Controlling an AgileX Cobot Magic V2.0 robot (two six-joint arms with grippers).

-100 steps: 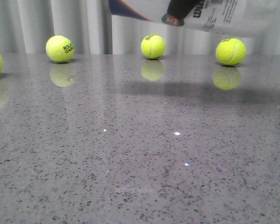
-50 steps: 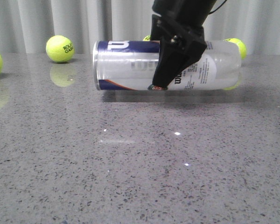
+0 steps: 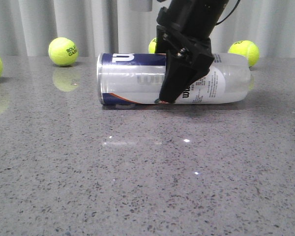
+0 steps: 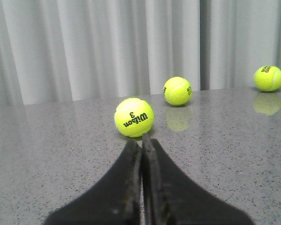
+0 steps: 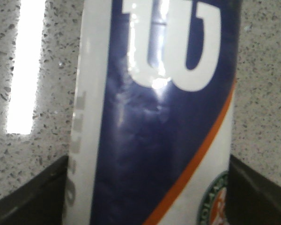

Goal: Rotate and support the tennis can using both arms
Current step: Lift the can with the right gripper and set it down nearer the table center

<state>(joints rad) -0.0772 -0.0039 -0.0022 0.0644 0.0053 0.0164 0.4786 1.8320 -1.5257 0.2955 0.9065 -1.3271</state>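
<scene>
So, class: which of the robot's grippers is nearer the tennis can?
Right. The right gripper straddles the tennis can, jaws on either side of it. The left gripper is elsewhere, jaws shut, facing loose tennis balls.

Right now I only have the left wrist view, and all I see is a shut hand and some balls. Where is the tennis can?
Observer: The tennis can lies on its side and appears to rest on the table, in the front view.
Operator: Is anything holding it?
Observer: Yes. The right hand comes down from above and grips it around the middle.
Operator: Which end points to the robot's left?
Observer: The navy-labelled end with the silver rim. The clear end points to its right.
</scene>
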